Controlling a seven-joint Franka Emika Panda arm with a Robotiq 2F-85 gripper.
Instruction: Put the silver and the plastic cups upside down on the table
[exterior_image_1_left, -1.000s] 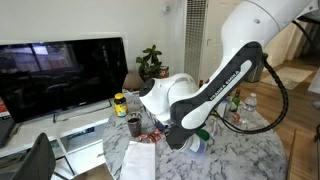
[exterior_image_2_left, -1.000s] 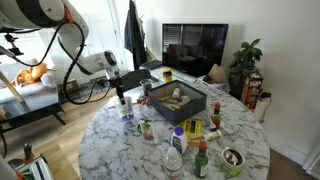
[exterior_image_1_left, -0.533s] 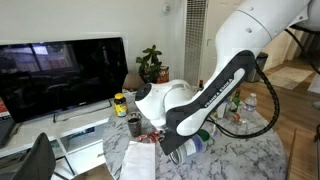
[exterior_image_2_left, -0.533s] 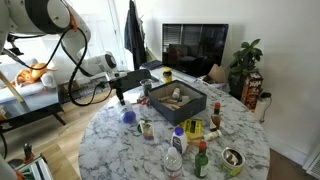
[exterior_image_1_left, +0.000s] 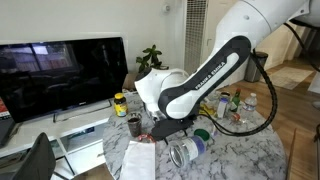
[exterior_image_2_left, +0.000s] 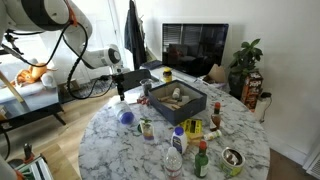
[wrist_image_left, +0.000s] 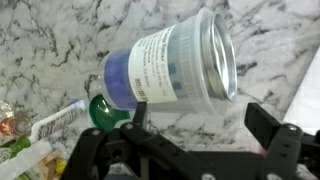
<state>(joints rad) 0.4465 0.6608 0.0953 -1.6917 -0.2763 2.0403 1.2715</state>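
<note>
The clear plastic cup (wrist_image_left: 175, 65) with a white label and blue base lies on its side on the marble table (wrist_image_left: 60, 40). It also shows in both exterior views (exterior_image_1_left: 186, 151) (exterior_image_2_left: 126, 116). My gripper (wrist_image_left: 200, 125) is open and empty just above the cup, its fingers apart from it; in an exterior view it hangs (exterior_image_2_left: 121, 95) over the cup. The silver cup (exterior_image_2_left: 232, 158) stands upright near the table edge, far from the gripper; it also shows in an exterior view (exterior_image_1_left: 133, 125).
A dark tray (exterior_image_2_left: 178, 100) with items stands mid-table. Several bottles and jars (exterior_image_2_left: 176, 150) crowd the near side. A white paper (exterior_image_1_left: 138, 160) lies at the table edge beside the plastic cup. A green lid (wrist_image_left: 103, 112) lies beside the cup's base.
The gripper has moved a little sideways, still open; the plastic cup now lies on its side on the table.
</note>
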